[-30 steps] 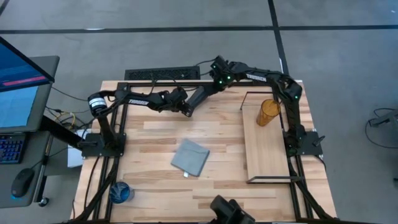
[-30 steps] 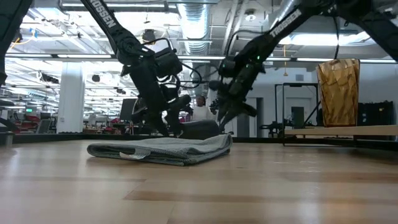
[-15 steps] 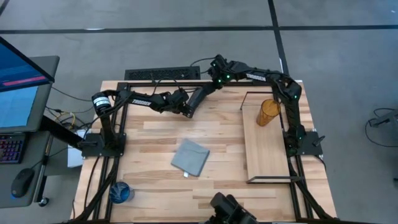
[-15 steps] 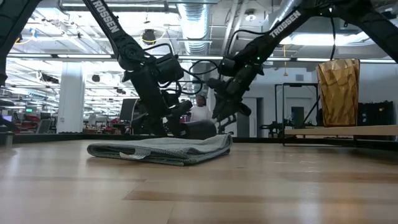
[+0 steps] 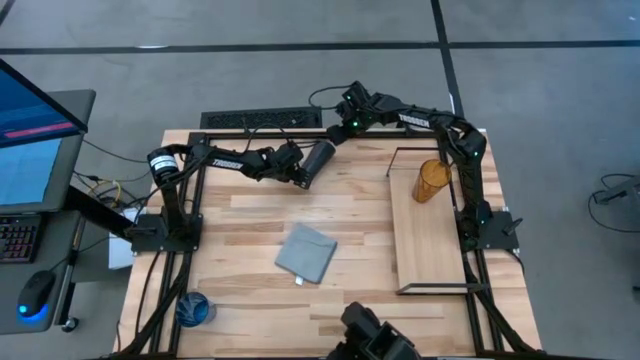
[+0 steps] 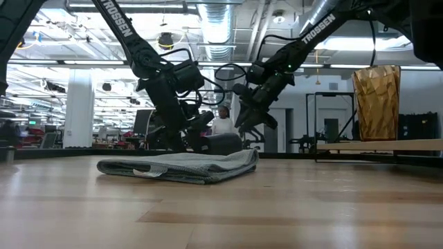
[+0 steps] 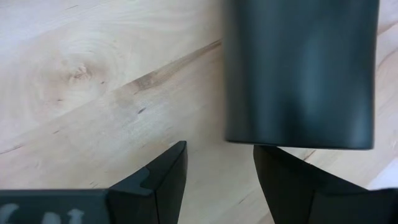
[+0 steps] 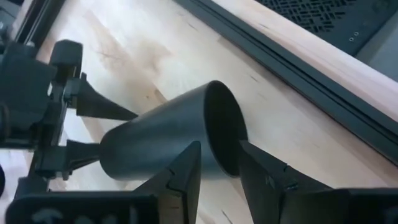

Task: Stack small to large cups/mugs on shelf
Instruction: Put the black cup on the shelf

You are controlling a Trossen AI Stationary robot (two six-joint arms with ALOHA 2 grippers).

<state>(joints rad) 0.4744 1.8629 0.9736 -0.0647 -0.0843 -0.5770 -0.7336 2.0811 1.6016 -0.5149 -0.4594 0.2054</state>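
1. From above, you see the black cup point(image 5: 318, 158) lying on its side at the table's far edge, between the left claw point(image 5: 300, 173) and the right claw point(image 5: 340, 131). The amber tumbler point(image 5: 432, 180) stands on the pale wood shelf point(image 5: 430, 250). The blue cup point(image 5: 195, 310) sits in the near left corner, partly behind a frame bar.
2. At table height, the black cup shows almost whole behind the folded cloth point(image 6: 181, 166). The right claw hangs just above the cup.
3. In your left wrist view, the matte cup is cut off by the picture's edge. The fingers point(image 7: 163, 177) stand apart, gripping nothing.
4. In the right wrist view you look into the cup's round mouth. These fingers point(image 8: 183, 174) are parted too; you can't tell whether they touch the rim.
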